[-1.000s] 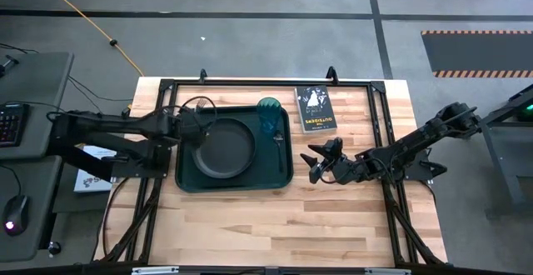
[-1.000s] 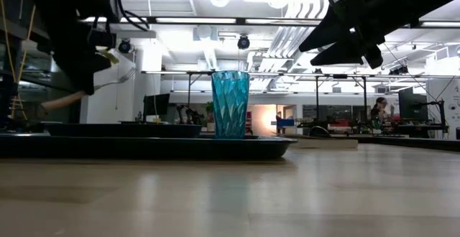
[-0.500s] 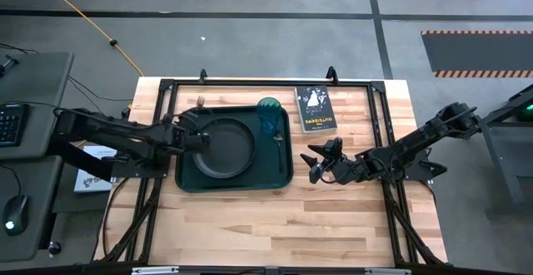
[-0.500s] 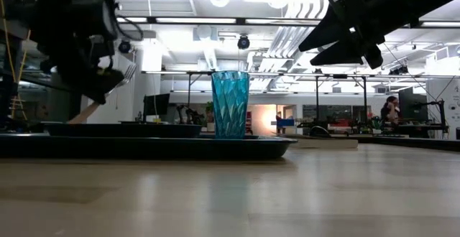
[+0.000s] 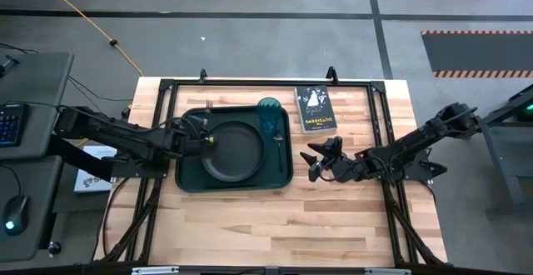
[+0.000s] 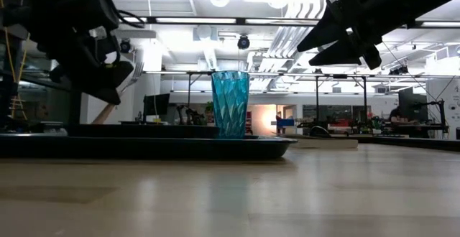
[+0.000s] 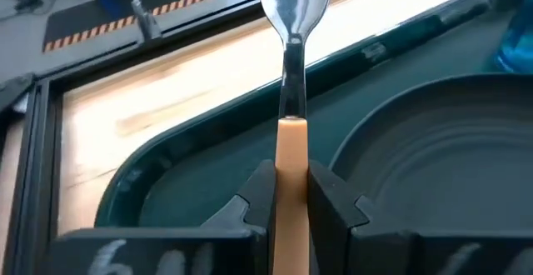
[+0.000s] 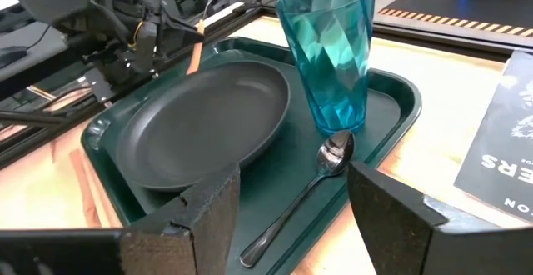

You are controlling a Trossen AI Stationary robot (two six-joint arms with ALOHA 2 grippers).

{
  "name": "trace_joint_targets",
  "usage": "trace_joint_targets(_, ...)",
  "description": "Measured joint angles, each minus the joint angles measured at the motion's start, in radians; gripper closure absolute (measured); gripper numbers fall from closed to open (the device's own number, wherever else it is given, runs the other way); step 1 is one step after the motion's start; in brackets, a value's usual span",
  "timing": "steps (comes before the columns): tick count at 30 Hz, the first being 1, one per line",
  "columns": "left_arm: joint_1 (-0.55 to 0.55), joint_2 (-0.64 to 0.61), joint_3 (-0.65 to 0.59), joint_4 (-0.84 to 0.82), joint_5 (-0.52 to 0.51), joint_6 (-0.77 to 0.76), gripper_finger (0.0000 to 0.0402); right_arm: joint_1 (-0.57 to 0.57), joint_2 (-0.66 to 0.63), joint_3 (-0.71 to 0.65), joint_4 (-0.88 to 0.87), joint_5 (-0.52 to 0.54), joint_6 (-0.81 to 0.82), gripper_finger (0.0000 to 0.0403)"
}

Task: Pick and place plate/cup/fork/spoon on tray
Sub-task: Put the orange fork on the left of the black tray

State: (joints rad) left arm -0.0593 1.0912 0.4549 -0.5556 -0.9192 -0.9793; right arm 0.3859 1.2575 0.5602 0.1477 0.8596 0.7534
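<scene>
Left end effector (image 7: pixel 290 193) is clenched on the fork (image 7: pixel 291 100) by its orange handle, hanging over the tray's (image 5: pixel 190 179) left edge strip, just beside the plate (image 5: pixel 231 149). Plate, cup (image 5: pixel 269 117) and spoon (image 5: pixel 278 146) are already sitting in the tray, so the fork looks like the last piece. Right end effector (image 5: pixel 313 162) waits released over the counter (image 5: pixel 333 217) off the tray's right edge. Risk I see: that strip between rim and plate is narrow, so a drop from here could leave the fork propped on the plate rim or bouncing out over the tray's edge.
</scene>
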Motion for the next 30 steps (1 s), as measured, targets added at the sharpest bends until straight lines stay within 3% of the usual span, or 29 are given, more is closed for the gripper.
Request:
trace_joint_targets(3, 0.003, -0.002, 0.022, -0.043, -0.003, 0.044, 0.0368, 0.000, 0.000, 0.000, 0.000, -0.003, -0.001, 0.0189)
trace_joint_targets(9, 0.048, -0.043, 0.193, -0.346, 0.003, 0.040, 0.0368, 0.000, 0.000, 0.000, 0.000, -0.003, -0.002, 0.0189)
trace_joint_targets(11, 0.084, -0.044, 0.241, -0.407, 0.081, 0.041, 0.0368, 0.000, 0.000, 0.000, 0.000, -0.003, -0.002, 0.0189)
trace_joint_targets(15, 0.193, -0.029, 0.255, -0.463, 0.354, 0.035, 0.0368, 0.000, 0.000, 0.000, 0.000, -0.011, -0.002, 0.0189)
trace_joint_targets(18, 0.245, -0.013, 0.218, -0.509, 0.420, -0.001, 0.0368, 0.000, 0.000, 0.000, 0.000, -0.048, -0.002, 0.0189)
trace_joint_targets(30, 0.262, -0.007, 0.067, -0.329, 0.597, -0.098, 0.0367, 0.000, 0.000, 0.000, 0.000, -0.051, -0.015, 0.0189)
